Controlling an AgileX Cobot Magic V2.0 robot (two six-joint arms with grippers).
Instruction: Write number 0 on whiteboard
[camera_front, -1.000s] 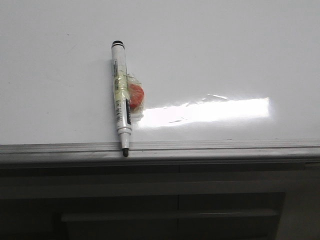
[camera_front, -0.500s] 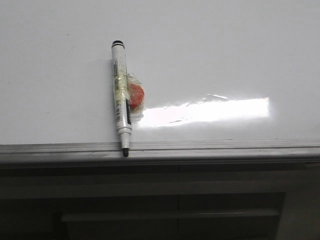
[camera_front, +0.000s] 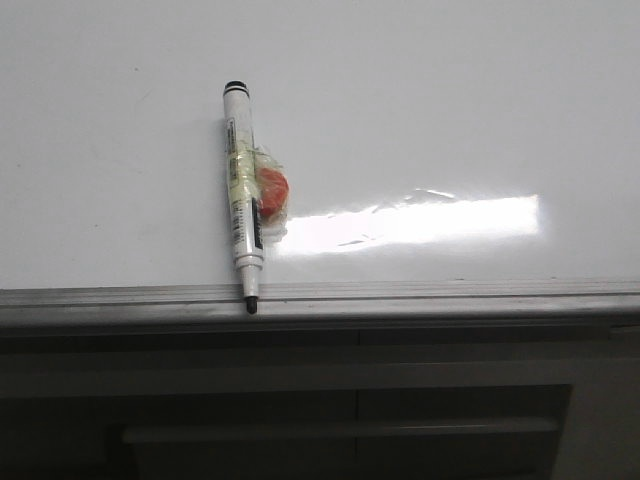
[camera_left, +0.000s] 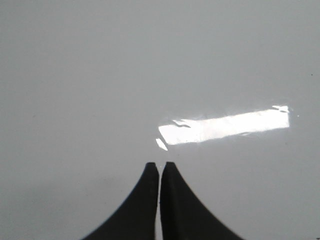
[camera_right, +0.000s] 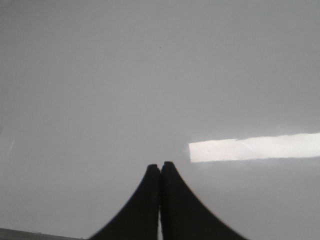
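The whiteboard (camera_front: 420, 110) fills most of the front view, glossy white with a grey metal edge strip. A white marker (camera_front: 242, 195) with a black tip lies on it, tip over the edge strip, with an orange lump taped to its side. No drawn number 0 shows on the board. My left gripper (camera_left: 159, 165) is shut and empty over bare whiteboard (camera_left: 100, 75). My right gripper (camera_right: 160, 165) is shut and empty over bare whiteboard (camera_right: 125, 75). Neither gripper shows in the front view.
Dark grey panelled furniture (camera_front: 340, 410) runs below the board's edge strip (camera_front: 450, 292). A bright light reflection (camera_front: 420, 222) lies on the board to the right of the marker.
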